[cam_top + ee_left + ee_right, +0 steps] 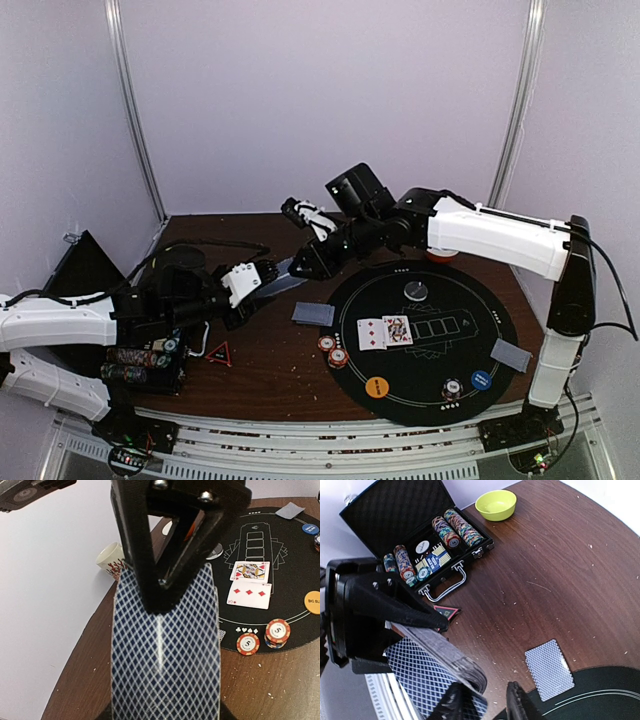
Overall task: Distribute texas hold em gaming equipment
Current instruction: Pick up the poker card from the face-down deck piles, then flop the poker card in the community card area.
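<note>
Left claw [162,592] clamped the deck [165,655]; right claw [485,705] stood open at its edge; likely risk: pinching off several at once, or tugging the deck loose.

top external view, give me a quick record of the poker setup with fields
deck: held in left gripper over the table
right gripper: open, fingers at the deck's end
face-up cards: two, side by side on the mat
face-down cards: one by mat's left edge, one by its right edge
chips: two at mat's left edge, one near its front
buttons: grey button at back, orange button and blue button at front
</note>
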{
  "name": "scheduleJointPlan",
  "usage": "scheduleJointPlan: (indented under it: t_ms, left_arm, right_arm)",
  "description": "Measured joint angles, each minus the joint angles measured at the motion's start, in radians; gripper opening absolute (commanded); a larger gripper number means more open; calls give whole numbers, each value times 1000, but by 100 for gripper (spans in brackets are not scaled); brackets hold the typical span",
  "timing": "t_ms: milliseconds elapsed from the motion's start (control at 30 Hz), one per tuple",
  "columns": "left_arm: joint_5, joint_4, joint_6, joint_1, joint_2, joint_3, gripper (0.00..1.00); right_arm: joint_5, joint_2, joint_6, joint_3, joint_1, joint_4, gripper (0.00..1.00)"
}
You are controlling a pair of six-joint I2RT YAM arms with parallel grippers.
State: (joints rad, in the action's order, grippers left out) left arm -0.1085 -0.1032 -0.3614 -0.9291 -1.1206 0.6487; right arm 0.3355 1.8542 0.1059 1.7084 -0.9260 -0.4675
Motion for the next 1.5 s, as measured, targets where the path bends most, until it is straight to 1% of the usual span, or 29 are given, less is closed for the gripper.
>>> scheduleJointPlan:
  t_ms: [267,333,533,700,767,833,967,1033,1133,1267,1367,1500]
  left_arm:
    - [-2,0,0,0,-3,0,41]
    - [-2,-1,0,0,-3,0,41]
    - [-2,-2,0,0,-3,0,40]
    - [-2,-3,0,0,-3,0,40]
    - [-2,-4,0,0,-3,0,41]
    - [-2,-5,0,0,-3,0,41]
    - [-2,-6,0,0,-3,0,41]
    - [-1,-7,0,0,-3,0,41]
    - [-1,-8,0,0,-3,0,41]
    - [-1,-8,0,0,-3,0,40]
    - [-1,-8,0,0,-3,0,40]
    - [-1,-8,0,0,-3,0,41]
  right_arm:
    - [-2,-5,-10,31,0,-67,3]
    - [-11,-5,-16,41,0,-88,0]
    - [-41,-39,-32,56,4,-156,0]
    - [-71,-114,-49,56,22,-194,0]
    - [-127,-163,-68,55,35,-220,0]
    - [-232,-223,-104,39,43,-246,0]
    - [-518,-376,-225,-112,50,-291,0]
    - [-650,-437,-316,-247,51,-313,0]
    - [-783,-449,-428,-444,51,-344,0]
    - [-846,-413,-546,-605,50,-342,0]
    - [-874,-409,-607,-650,50,-291,0]
    - [-930,-391,-685,-683,50,-168,0]
